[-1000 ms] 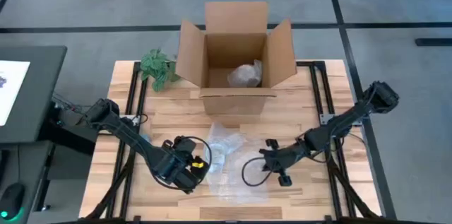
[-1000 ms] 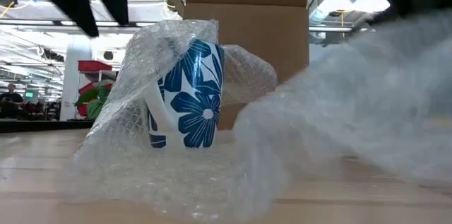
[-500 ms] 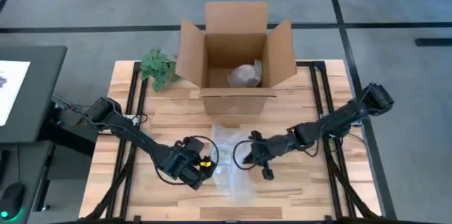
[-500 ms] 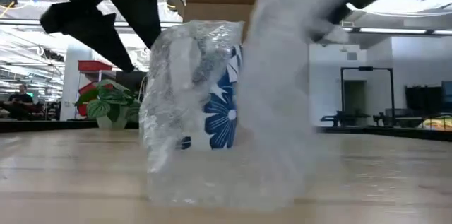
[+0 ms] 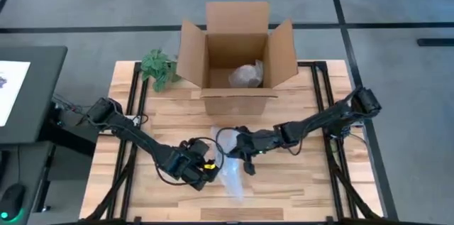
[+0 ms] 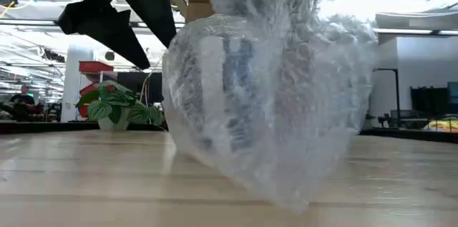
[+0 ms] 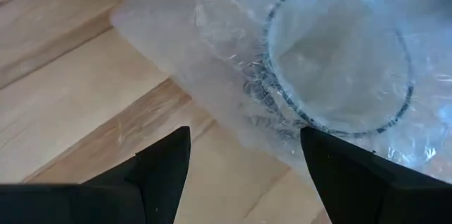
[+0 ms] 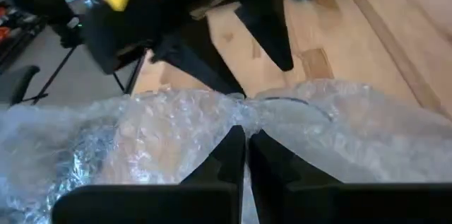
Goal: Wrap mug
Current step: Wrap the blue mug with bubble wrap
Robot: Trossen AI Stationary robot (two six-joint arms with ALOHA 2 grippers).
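Bubble wrap (image 6: 286,76) blurring mug (image 6: 229,84); right hand (image 8: 246,155) pinching it, left hand (image 7: 244,160) spread.

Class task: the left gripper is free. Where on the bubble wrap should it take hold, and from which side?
Probably the loose flap of bubble wrap lying flat on the table just ahead of the open left gripper. Come from the left, opposite the right gripper, which already pinches the sheet over the mug.

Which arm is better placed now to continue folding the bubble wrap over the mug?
The right. Its gripper is shut on the bubble wrap, drawn over the mug. The left gripper is open beside the mug, holding nothing.
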